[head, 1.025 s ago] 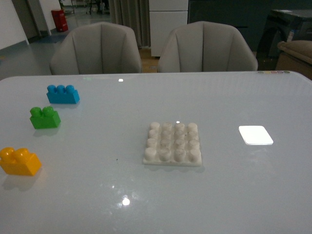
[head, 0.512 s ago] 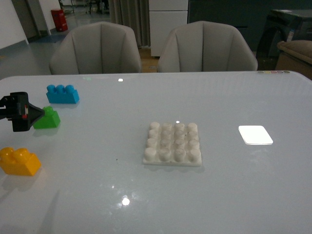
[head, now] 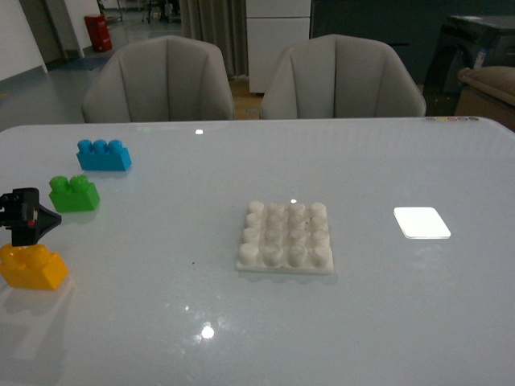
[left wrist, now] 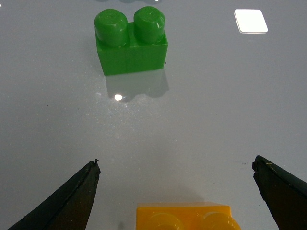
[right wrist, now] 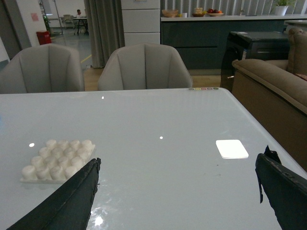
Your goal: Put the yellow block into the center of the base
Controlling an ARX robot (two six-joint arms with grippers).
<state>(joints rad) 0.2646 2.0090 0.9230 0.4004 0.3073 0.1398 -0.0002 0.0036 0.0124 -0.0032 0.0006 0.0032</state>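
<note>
The yellow block (head: 32,266) sits on the table at the near left. It also shows in the left wrist view (left wrist: 187,218), between my open fingers and cut off by the picture edge. My left gripper (head: 30,219) is open and empty, just above and behind the block. The white studded base (head: 286,236) lies at the table's middle and shows in the right wrist view (right wrist: 57,159). My right gripper (right wrist: 176,167) is open and empty above bare table, out of the front view.
A green two-stud brick (head: 74,193) and a blue three-stud brick (head: 104,154) stand behind the yellow block. The green brick also shows in the left wrist view (left wrist: 131,42). A smooth white patch (head: 422,223) lies right of the base. Two chairs stand behind the table.
My left gripper came into view at the left by the green brick, then moved nearer and down to just above the yellow block. The blocks and base have not moved.
</note>
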